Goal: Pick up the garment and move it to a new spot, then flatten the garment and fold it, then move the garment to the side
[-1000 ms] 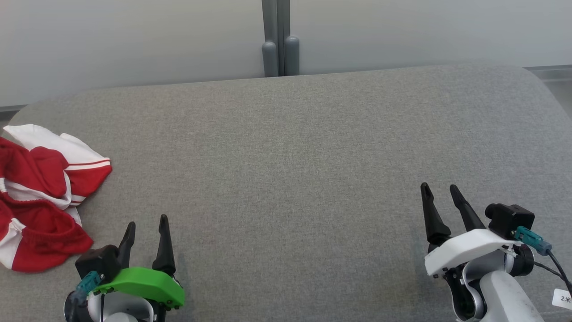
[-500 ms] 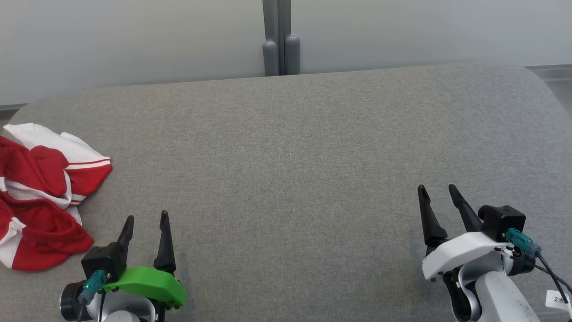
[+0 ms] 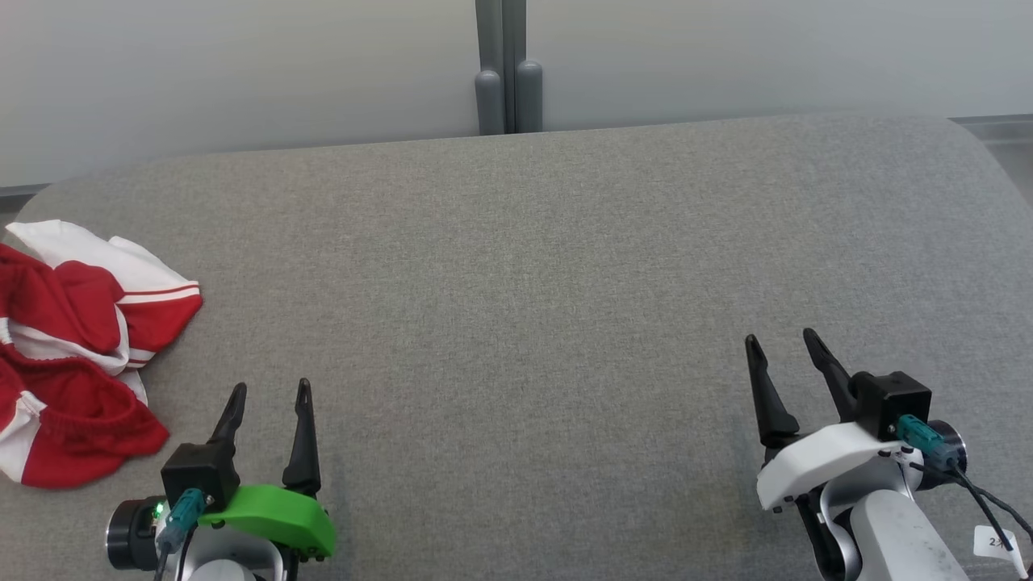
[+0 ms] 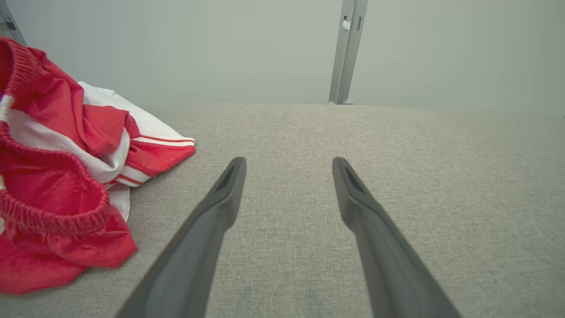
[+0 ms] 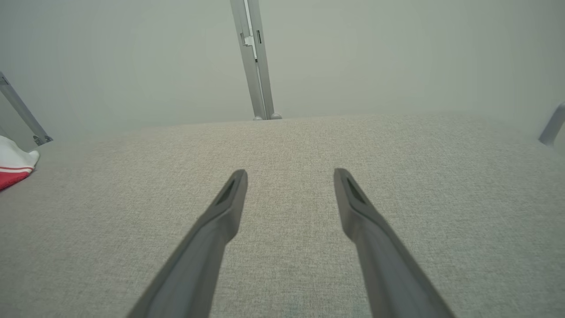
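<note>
A crumpled red and white garment [image 3: 77, 355] lies bunched at the far left edge of the grey cushioned surface [image 3: 516, 282]. In the left wrist view the garment [image 4: 66, 176] sits to the left of my fingers, apart from them. My left gripper [image 3: 270, 390] hovers at the lower left, open and holding nothing, just right of the garment. At the lower right my right gripper [image 3: 783, 343] is open and holds nothing, far from the cloth. A small corner of the garment [image 5: 13, 165] shows at the left edge of the right wrist view.
A grey post [image 3: 506, 73] rises behind the surface at the middle of the far edge, against a pale wall. The surface's rounded edge runs along the back and curves down at the far right. Bare grey fabric spreads between the two grippers.
Both arms have turned slightly: the left gripper shifted a little to the right, the right gripper a little to the left. The garment has not moved.
</note>
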Controlling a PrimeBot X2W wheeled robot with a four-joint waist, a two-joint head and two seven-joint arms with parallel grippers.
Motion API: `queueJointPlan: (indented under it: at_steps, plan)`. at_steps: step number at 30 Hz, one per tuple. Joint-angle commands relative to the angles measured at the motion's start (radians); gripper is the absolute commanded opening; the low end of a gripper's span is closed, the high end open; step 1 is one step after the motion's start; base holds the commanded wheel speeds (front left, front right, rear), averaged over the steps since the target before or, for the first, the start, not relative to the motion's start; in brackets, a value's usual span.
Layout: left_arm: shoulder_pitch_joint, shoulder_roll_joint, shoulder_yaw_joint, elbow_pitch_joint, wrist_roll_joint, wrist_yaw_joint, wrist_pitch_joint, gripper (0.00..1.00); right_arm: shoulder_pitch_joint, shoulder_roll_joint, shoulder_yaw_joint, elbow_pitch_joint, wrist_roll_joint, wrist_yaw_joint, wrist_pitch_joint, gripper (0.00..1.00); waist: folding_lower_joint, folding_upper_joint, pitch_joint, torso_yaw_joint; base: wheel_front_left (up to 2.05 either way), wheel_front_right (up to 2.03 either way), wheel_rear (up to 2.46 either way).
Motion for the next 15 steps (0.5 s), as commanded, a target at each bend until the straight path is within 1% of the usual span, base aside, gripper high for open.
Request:
queueJointPlan:
  at_steps: [1, 5, 10, 15]
  plan:
    - [-0.015, 0.002, 0.001, -0.002, 0.025, -0.003, -0.01, 1.0, -0.009, -0.002, -0.002, 0.0, -0.03, 0.0, -0.01, 1.0, 0.0, 0.0, 0.0, 0.0, 0.0, 0.0, 0.0]
    - [-0.013, 0.001, 0.002, -0.003, 0.051, -0.005, -0.019, 1.0, -0.008, -0.001, -0.006, 0.0, -0.065, 0.0, -0.018, 1.0, 0.0, 0.0, 0.002, 0.002, 0.0, 0.0, 0.0]
    - [-0.006, 0.001, 0.001, 0.004, 0.081, 0.003, -0.028, 1.0, -0.006, 0.0, -0.005, -0.001, -0.109, 0.0, -0.027, 1.0, 0.0, 0.0, 0.003, 0.008, 0.0, 0.0, 0.0]
    - [-0.009, 0.001, 0.007, 0.016, 0.071, 0.018, -0.026, 1.0, -0.003, 0.001, -0.013, 0.005, -0.125, 0.0, -0.025, 1.0, 0.0, 0.0, 0.006, 0.031, 0.0, 0.0, 0.0]
